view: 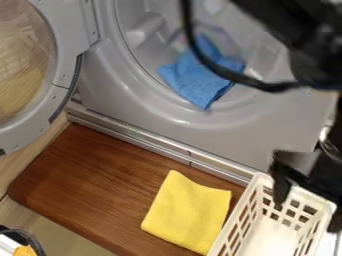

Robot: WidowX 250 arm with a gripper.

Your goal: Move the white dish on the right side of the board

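Observation:
My gripper [306,214] hangs at the right edge, over the upper part of a white slatted basket [242,216], its fingers spread open. One finger is above the basket's inside, the other by its right rim; whether either touches the basket I cannot tell. No white dish can be made out; the white basket stands at the right end of the brown wooden board [100,185], cut off by the bottom edge of the view.
A yellow cloth [188,212] lies on the board just left of the basket. Behind is a grey washer front [120,95] with a blue cloth [200,80] hanging from its round opening. Its door [63,65] stands open at the left. A black cable [220,70] loops across the top.

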